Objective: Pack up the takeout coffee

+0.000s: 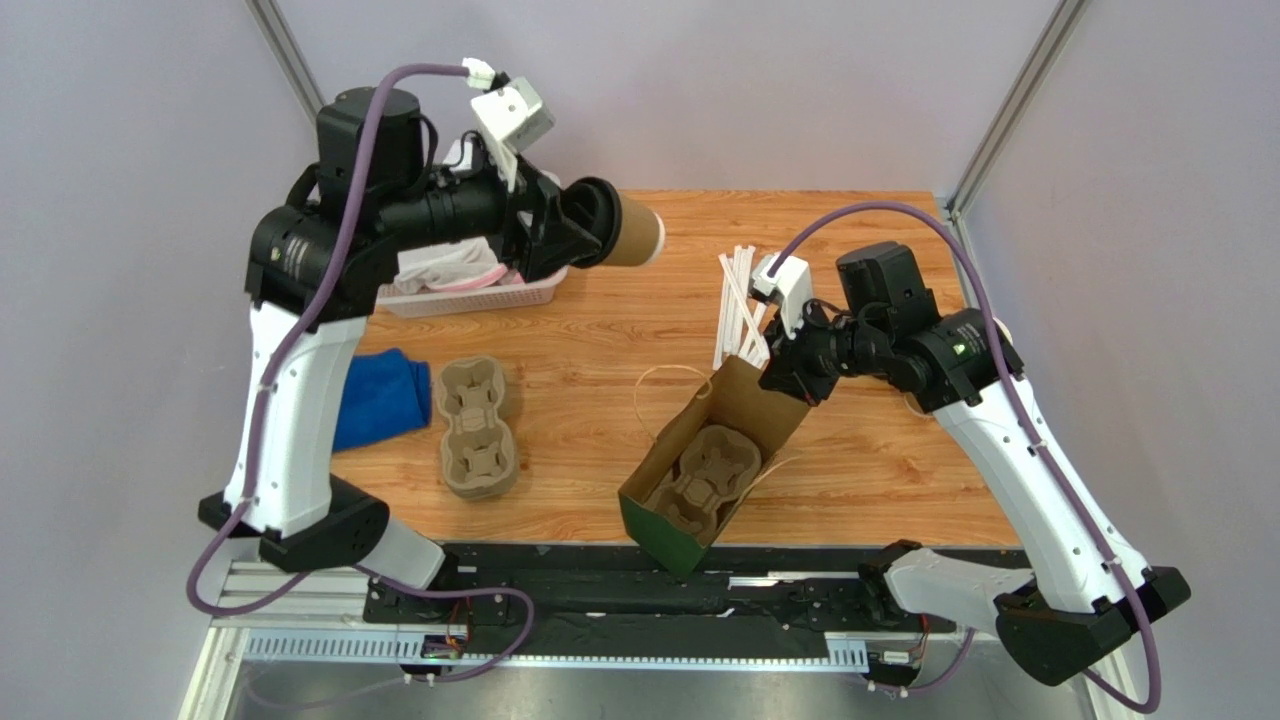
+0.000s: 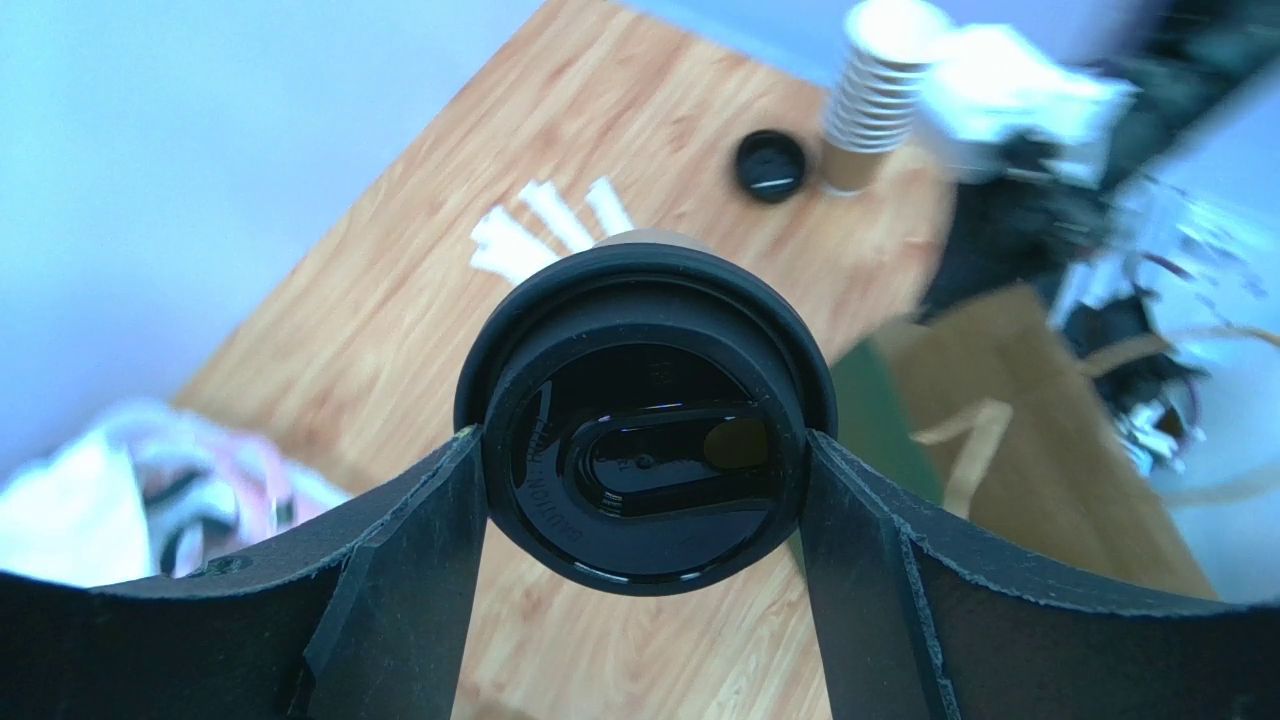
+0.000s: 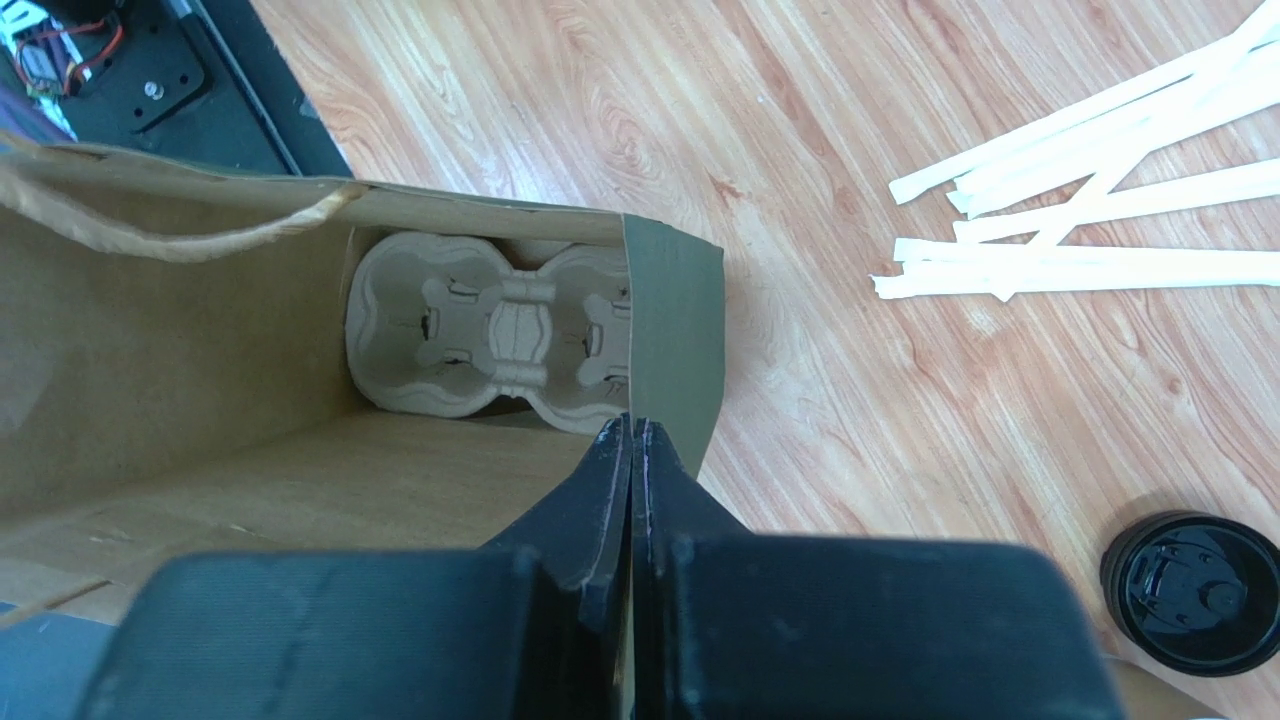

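A paper bag [image 1: 751,413] is seen nearest the arm bases, standing upright on the table [image 1: 601,375] with its mouth open upward. A pulp carrier [image 1: 703,477] is lodged inside, against the bag's bottom. In the right wrist view the right gripper [image 3: 631,435] is shown pinched almost fully closed on the bag's rim, where the brown wall meets the green side panel.

To the left, apart from the bag, a spare carrier [image 1: 478,425] is laid flat on the table, with a blue cloth [image 1: 383,398] just beside it.

Farther back, white straws [image 1: 739,300] are scattered behind the right gripper. A loose lid [image 3: 1195,593] is seen on the wood near them. A stack of cups [image 2: 879,90] is made out just beside that lid in the left wrist view. A white basket [image 1: 466,293] holding bundled items is placed at the far left.

Farthest, the cup [image 1: 643,234] is held in the air above the table's far edge, near the basket and well apart from the bag. It is turned on its side, with its base pointing right. The left gripper [image 1: 598,222] is opened only to the cup's width and clamped on its lidded end. In the left wrist view both fingers [image 2: 406,555] are pressed against opposite sides of the black lid.
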You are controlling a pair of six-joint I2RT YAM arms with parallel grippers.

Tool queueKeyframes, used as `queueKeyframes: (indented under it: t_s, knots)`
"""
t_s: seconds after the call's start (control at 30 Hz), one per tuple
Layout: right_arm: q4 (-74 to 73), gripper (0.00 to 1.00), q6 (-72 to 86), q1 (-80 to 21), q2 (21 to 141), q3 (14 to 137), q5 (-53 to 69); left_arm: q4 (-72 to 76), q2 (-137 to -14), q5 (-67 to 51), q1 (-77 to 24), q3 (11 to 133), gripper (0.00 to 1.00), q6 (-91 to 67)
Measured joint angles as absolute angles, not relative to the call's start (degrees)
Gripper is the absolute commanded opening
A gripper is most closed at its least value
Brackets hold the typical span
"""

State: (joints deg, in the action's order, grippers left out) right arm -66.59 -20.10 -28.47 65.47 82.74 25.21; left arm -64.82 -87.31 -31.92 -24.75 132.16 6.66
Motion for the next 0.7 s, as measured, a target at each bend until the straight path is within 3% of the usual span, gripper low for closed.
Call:
queueKeyframes:
  t_s: [0.37,0.7]
  knots:
    - [-65.6,0.00,-16.1,-28.5,65.6,82.9,23.5,-66.9,-79.3,-29.6,-52.8,128.0,0.15,17.1]
    - [-65.5,0.00,-11.7,-28.5,65.6,84.7,22.3,-66.9,-81.8,-17.4,-63.0,117.0,0.13,22.9]
